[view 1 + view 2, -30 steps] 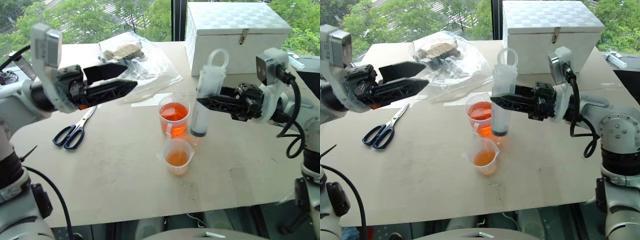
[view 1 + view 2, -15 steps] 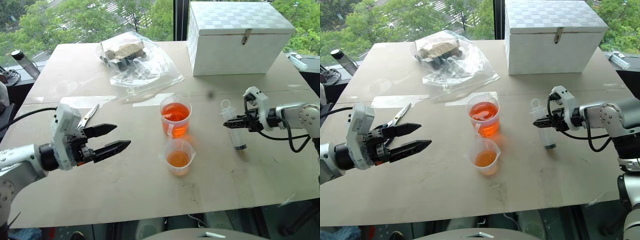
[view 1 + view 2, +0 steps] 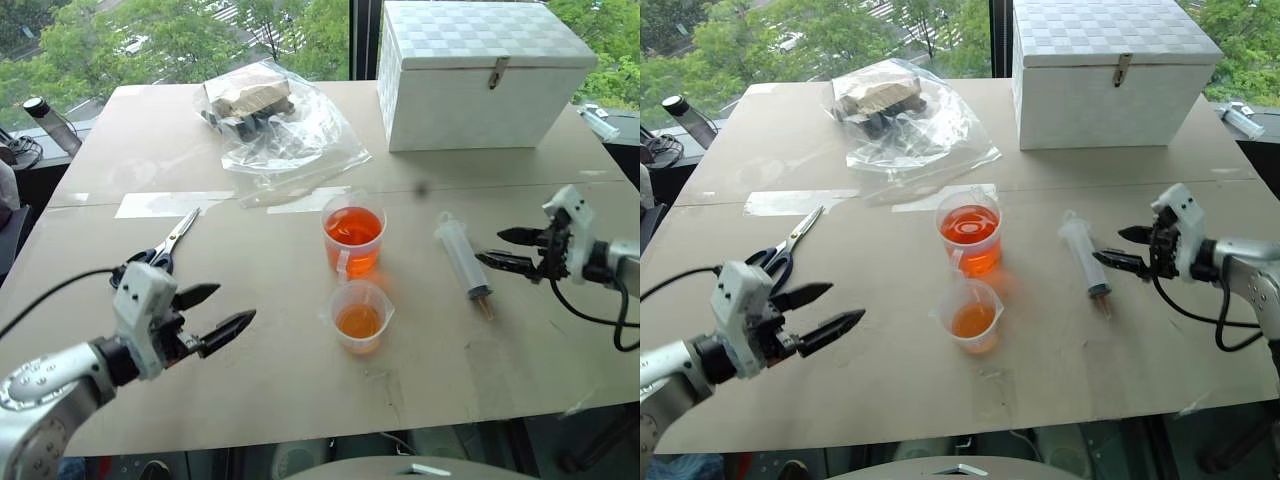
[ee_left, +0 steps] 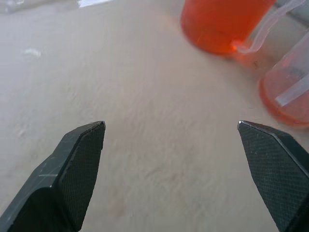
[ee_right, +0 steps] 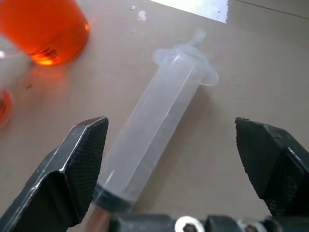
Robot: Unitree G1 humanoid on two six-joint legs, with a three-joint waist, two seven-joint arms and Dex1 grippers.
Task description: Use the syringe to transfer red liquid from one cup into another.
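Now right hand (image 3: 510, 250) spread wide, empty, beside flat-lying syringe (image 3: 463, 254), left hand (image 3: 218, 315) wide open, empty

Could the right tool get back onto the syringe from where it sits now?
Probably yes. The syringe lies flat on the table, just in front of the open right tool, with nothing between them; both cups stand off to its other side.

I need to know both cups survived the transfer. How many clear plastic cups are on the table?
2. The fuller bright orange-red handled clear plastic cup stands mid-table; the paler lipped clear plastic cup stands just nearer the robot.
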